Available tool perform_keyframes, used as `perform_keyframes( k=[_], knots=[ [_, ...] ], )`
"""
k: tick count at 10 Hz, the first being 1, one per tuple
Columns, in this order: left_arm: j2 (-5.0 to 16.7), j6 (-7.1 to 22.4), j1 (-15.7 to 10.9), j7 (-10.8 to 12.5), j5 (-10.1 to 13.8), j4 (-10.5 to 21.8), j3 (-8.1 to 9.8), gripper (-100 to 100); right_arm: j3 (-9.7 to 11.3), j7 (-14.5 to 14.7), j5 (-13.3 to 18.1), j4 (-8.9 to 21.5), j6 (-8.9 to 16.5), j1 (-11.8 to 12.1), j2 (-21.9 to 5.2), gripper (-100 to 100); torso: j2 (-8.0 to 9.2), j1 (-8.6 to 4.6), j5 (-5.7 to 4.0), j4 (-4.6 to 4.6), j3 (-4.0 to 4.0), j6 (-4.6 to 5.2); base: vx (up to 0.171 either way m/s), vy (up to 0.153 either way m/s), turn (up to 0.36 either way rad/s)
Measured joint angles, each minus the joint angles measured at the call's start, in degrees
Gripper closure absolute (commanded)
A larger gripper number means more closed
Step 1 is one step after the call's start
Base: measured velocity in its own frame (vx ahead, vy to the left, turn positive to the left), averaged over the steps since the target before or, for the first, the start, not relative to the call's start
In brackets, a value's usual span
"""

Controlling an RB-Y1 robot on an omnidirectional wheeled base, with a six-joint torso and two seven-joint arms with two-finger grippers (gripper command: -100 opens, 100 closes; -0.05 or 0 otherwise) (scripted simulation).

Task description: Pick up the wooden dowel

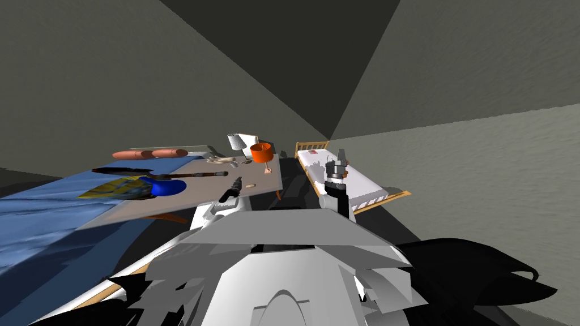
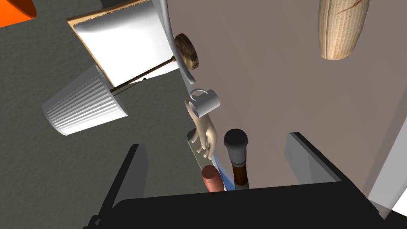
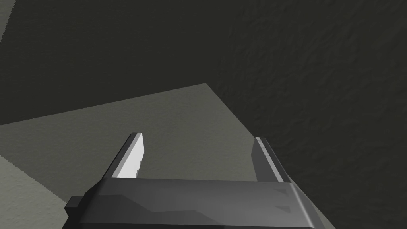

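Just left of centre in the head view, the wooden dowel (image 1: 251,185) lies on the grey-brown bench (image 1: 187,198), near its front edge and just right of the left hand (image 1: 238,182). In the left wrist view that hand's fingers stand wide apart around nothing, with the dowel beyond one finger and clear of it. A white mug (image 2: 204,102) sits farther along. Right of centre, the right hand (image 1: 340,154) points upward, spread and empty.
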Motion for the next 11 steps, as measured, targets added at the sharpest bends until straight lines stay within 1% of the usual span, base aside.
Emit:
perform_keyframes(
  k=[4, 5, 6, 8, 9, 11],
  knots=[
    [0.3, 1.9, -2.7, 0.9, 0.4, 6.0, 0.65, -100, 0.0, 0.0, 0.0, 0.0, 0.0, 0.0, 0.0, 0, -0.01, 0.01, 0.0, 0.0, 0.0, 0.0, -0.006, 0.033, -0.09],
    [0.4, 2.3, -3.9, 1.2, 0.6, 7.9, 0.81, -100, 0.0, 0.0, 0.0, 0.0, 0.0, 0.0, 0.0, 0, -0.03, 0.01, 0.0, 0.0, -0.01, 0.03, -0.008, 0.037, -0.066],
    [0.4, 2.3, -4.4, 1.4, 0.7, 9.4, 0.88, -100, 0.0, 0.0, 0.0, 0.0, 0.0, 0.0, 0.0, 0, -0.01, 0.02, 0.0, 0.0, -0.01, -0.01, -0.016, 0.049, -0.097],
    [0.2, 3.4, -5.4, 1.9, 0.7, 11.6, 1.24, -100, 0.0, 0.0, 0.0, 0.0, 0.0, 0.0, 0.0, 0, 0.01, 0.05, 0.01, 0.0, 0.01, 0.0, -0.013, 0.047, -0.106],
    [0.4, 3.6, -6.6, 2.2, 0.9, 13.5, 1.28, -100, 0.0, 0.0, 0.0, 0.0, 0.0, 0.0, 0.0, 0, 0.01, 0.07, 0.01, 0.01, 0.01, 0.02, -0.013, 0.041, -0.072],
    [0.2, 4.4, -7.8, 2.7, 0.9, 15.8, 1.55, -100, 0.0, 0.0, 0.0, 0.0, 0.0, 0.0, 0.0, 0, -0.01, 0.05, 0.01, 0.0, 0.0, 0.01, -0.006, 0.041, -0.086]
  ],
)
